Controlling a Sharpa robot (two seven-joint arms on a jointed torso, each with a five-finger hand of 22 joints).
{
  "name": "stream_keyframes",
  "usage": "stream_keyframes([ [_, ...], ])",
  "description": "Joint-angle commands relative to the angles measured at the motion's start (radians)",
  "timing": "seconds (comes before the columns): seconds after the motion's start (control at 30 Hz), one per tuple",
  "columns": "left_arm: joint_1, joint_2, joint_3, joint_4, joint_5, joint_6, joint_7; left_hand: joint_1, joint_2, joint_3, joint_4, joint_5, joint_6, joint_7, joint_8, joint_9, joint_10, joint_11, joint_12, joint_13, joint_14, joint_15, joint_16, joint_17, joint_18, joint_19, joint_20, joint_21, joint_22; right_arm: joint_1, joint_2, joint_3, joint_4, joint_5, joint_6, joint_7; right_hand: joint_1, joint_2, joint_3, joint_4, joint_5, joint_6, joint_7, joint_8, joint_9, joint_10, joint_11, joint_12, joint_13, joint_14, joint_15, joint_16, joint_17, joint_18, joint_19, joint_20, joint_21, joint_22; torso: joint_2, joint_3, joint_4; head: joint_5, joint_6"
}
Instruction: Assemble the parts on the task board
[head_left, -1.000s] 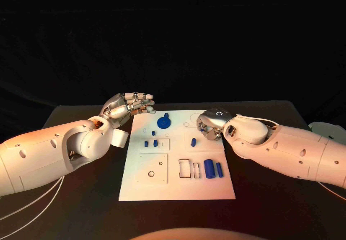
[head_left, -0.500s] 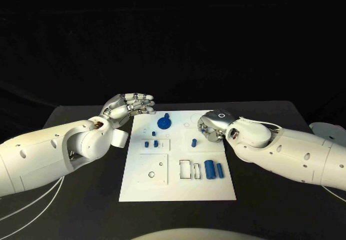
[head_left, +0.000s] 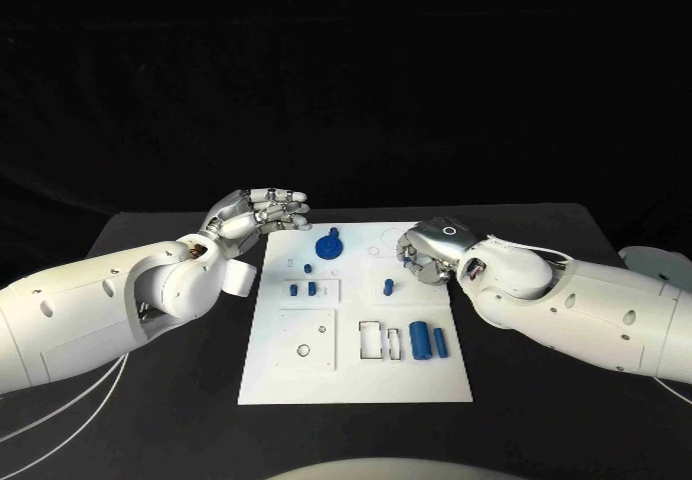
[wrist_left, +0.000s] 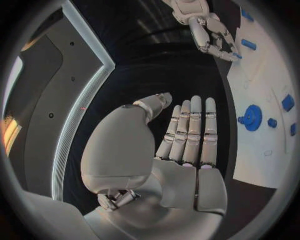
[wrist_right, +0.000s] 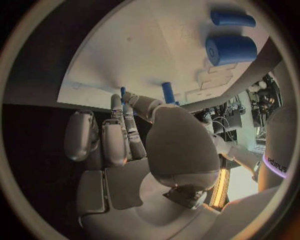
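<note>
Head view: the left hand (head_left: 263, 212) hovers off the board's (head_left: 361, 375) 11 o'clock corner, fingers stretched out straight and side by side, nothing in them. The right hand (head_left: 428, 250) sits over the board's 2 o'clock edge, fingers curled down toward the surface; can't tell if they're pinching anything. Compared with a second ago the left hand hasn't budged, while the right has crept slightly toward 3 o'clock. On the board: a blue disc (head_left: 329, 245) around 12 o'clock, small pegs (head_left: 302, 288) mid-left, a lone peg (head_left: 387, 285) beside the right hand, and a cylinder (head_left: 420, 338) plus bar (head_left: 438, 340) at 4 o'clock.
</note>
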Motion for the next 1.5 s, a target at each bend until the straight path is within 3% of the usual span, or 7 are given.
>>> stream_keyframes([
  [0.03, 0.001, 0.001, 0.001, 0.0, -0.003, 0.011, 0.001, 0.007, 0.001, -0.001, -0.006, -0.002, -0.008, 0.01, -0.005, -0.001, -0.006, -0.002, -0.006, 0.002, -0.001, 0.008, -0.006, 0.001, 0.009, 0.005, 0.002, -0.006, -0.002, 0.003, -0.009, 0.002, 0.021, 0.008, -0.031, 0.009, -0.006, 0.004, -0.005, 0.0, -0.003, 0.006, -0.002, 0.004, 0.003, 0.028, -0.026, 0.002, -0.001, 0.017, -0.008, 0.002, 0.001, -0.015, 0.008, 0.002, 0.002, 0.082, 0.0, -0.0005, -0.0008, 0.0, 0.002],
  [0.3, 0.001, 0.002, 0.001, -0.002, -0.003, 0.012, 0.001, 0.007, 0.002, -0.002, -0.007, -0.001, -0.01, 0.011, -0.006, -0.001, -0.008, 0.0, -0.007, 0.002, -0.002, 0.009, -0.007, 0.002, 0.009, 0.005, 0.002, -0.008, -0.003, 0.005, -0.036, 0.008, 0.087, 0.018, -0.07, 0.009, -0.008, 0.002, -0.007, 0.001, -0.003, 0.007, -0.002, 0.005, 0.004, 0.029, -0.026, 0.001, -0.001, 0.017, -0.008, 0.002, 0.001, -0.015, 0.008, 0.002, 0.004, 0.084, 0.001, -0.0005, 0.0024, 0.005, 0.004],
  [0.63, 0.001, 0.005, 0.001, -0.004, -0.003, 0.013, 0.001, 0.007, 0.002, -0.002, -0.007, -0.001, -0.01, 0.011, -0.006, -0.001, -0.008, 0.0, -0.007, 0.002, -0.002, 0.009, -0.007, 0.002, 0.009, 0.005, 0.002, -0.008, -0.003, 0.004, -0.045, 0.017, 0.202, 0.038, -0.101, 0.015, -0.009, 0.001, -0.007, 0.001, -0.003, 0.007, -0.002, 0.005, 0.004, 0.029, -0.026, 0.0, -0.001, 0.017, -0.008, 0.002, 0.0, -0.015, 0.009, 0.002, 0.005, 0.085, 0.001, -0.0002, 0.0013, 0.033, 0.002],
  [0.9, 0.001, 0.014, 0.001, -0.008, -0.003, 0.015, 0.001, 0.007, 0.002, -0.002, -0.007, -0.001, -0.01, 0.011, -0.006, -0.001, -0.008, 0.0, -0.007, 0.002, -0.002, 0.009, -0.007, 0.002, 0.009, 0.005, 0.002, -0.008, -0.003, -0.007, 0.003, 0.018, 0.241, 0.054, -0.1, 0.028, -0.009, 0.001, -0.008, 0.001, -0.002, 0.006, -0.002, 0.005, 0.005, 0.028, -0.026, 0.0, -0.002, 0.017, -0.008, 0.002, 0.0, -0.015, 0.009, 0.002, 0.005, 0.084, 0.0, -0.0018, 0.003, 0.085, -0.016],
  [1.13, 0.001, 0.029, 0.001, -0.018, -0.003, 0.015, 0.002, 0.007, 0.002, -0.002, -0.007, -0.001, -0.011, 0.013, -0.007, -0.001, -0.01, 0.0, -0.007, 0.002, -0.003, 0.009, -0.008, 0.003, 0.009, 0.006, 0.002, -0.01, -0.004, -0.044, 0.062, 0.012, 0.218, 0.069, -0.111, 0.05, -0.007, 0.002, -0.007, 0.0, 0.001, 0.004, -0.002, 0.004, 0.005, 0.028, -0.026, -0.002, -0.002, 0.018, -0.008, 0.003, 0.002, -0.015, 0.01, 0.001, 0.006, 0.085, -0.001, 0.001, 0.0031, 0.166, -0.043],
  [1.37, 0.001, 0.043, 0.001, -0.028, -0.003, 0.014, 0.0, 0.007, 0.003, -0.002, -0.007, -0.001, -0.011, 0.013, -0.007, -0.001, -0.01, 0.001, -0.006, 0.002, -0.003, 0.01, -0.008, 0.003, 0.009, 0.006, 0.002, -0.011, -0.004, -0.078, 0.102, 0.006, 0.186, 0.076, -0.113, 0.067, -0.007, 0.002, -0.008, -0.001, 0.003, 0.002, -0.001, 0.003, 0.006, 0.027, -0.026, -0.005, -0.003, 0.018, -0.008, 0.003, 0.002, -0.015, 0.01, 0.001, 0.006, 0.086, -0.001, -0.0005, 0.0026, 0.214, -0.065],
  [1.5, 0.001, 0.05, 0.001, -0.032, -0.003, 0.014, -0.001, 0.007, 0.003, -0.002, -0.007, -0.001, -0.011, 0.013, -0.007, -0.001, -0.01, 0.001, -0.006, 0.002, -0.003, 0.01, -0.008, 0.003, 0.009, 0.006, 0.002, -0.011, -0.004, -0.092, 0.119, 0.001, 0.169, 0.077, -0.109, 0.071, -0.008, 0.001, -0.009, -0.001, 0.002, 0.002, -0.001, 0.003, 0.006, 0.027, -0.025, -0.005, -0.003, 0.018, -0.008, 0.003, 0.001, -0.015, 0.009, 0.001, 0.005, 0.086, -0.001, -0.0005, 0.0008, 0.226, -0.068],
])
